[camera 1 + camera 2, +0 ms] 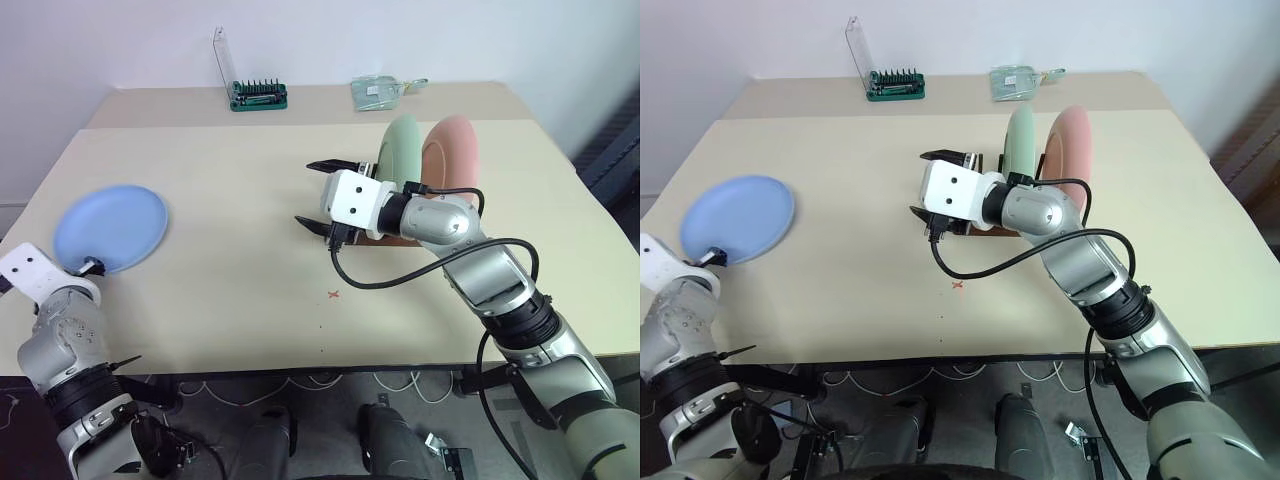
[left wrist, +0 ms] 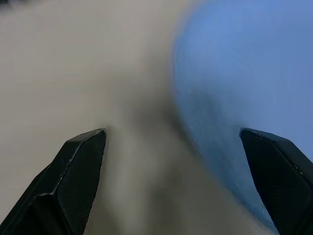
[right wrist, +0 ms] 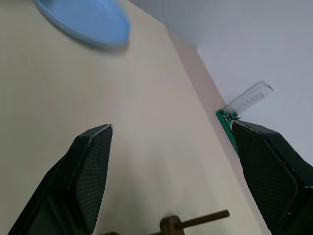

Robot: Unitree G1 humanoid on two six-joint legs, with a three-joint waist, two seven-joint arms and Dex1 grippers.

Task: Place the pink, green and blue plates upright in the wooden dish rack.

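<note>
The blue plate [image 1: 110,228] lies flat on the table's left side. My left gripper [image 2: 173,147] is open at its near edge, with the blue rim [image 2: 234,98] just inside one fingertip and nothing held. The green plate [image 1: 402,148] and the pink plate [image 1: 455,150] stand upright side by side in the wooden dish rack [image 1: 990,229], which is mostly hidden behind my right arm. My right gripper [image 1: 322,196] hangs open and empty above the table, just left of the green plate. One rack peg [image 3: 198,218] shows in the right wrist view.
A green tool holder with a clear lid [image 1: 258,95] and a clear plastic packet [image 1: 378,92] sit on the far table. A small red cross [image 1: 333,294] marks the tabletop [image 1: 230,200] near its front edge.
</note>
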